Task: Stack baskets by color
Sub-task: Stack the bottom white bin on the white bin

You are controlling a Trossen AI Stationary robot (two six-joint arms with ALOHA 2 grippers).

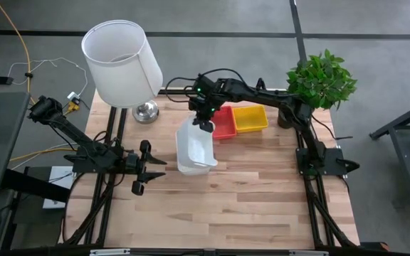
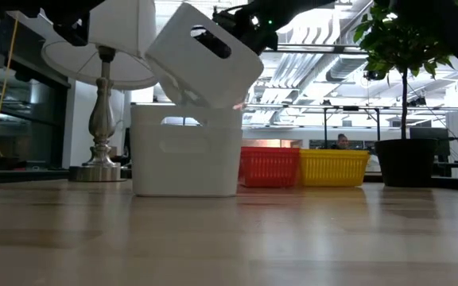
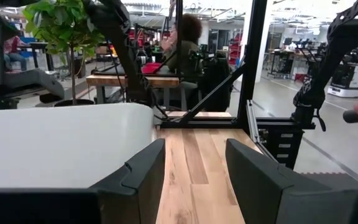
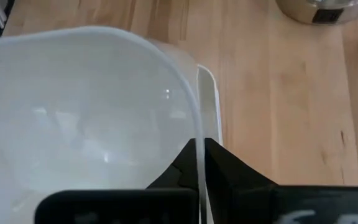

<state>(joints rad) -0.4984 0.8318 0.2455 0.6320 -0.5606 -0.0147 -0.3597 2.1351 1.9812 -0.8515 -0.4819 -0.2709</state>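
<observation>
The left gripper [image 1: 150, 171] waits near the table's left edge, jaws apart and empty, just left of the standing white basket [image 1: 194, 158]. Above that basket hangs a tilted white basket [image 2: 203, 56], its wall pinched between the closed jaws of the right gripper [image 4: 200, 163], its lower corner dipping into the one below. Farther right sit a red basket [image 1: 224, 124] and a yellow basket [image 1: 250, 119], side by side and touching.

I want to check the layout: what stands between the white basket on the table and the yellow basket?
The red basket, beside the yellow basket, in the low view.
</observation>
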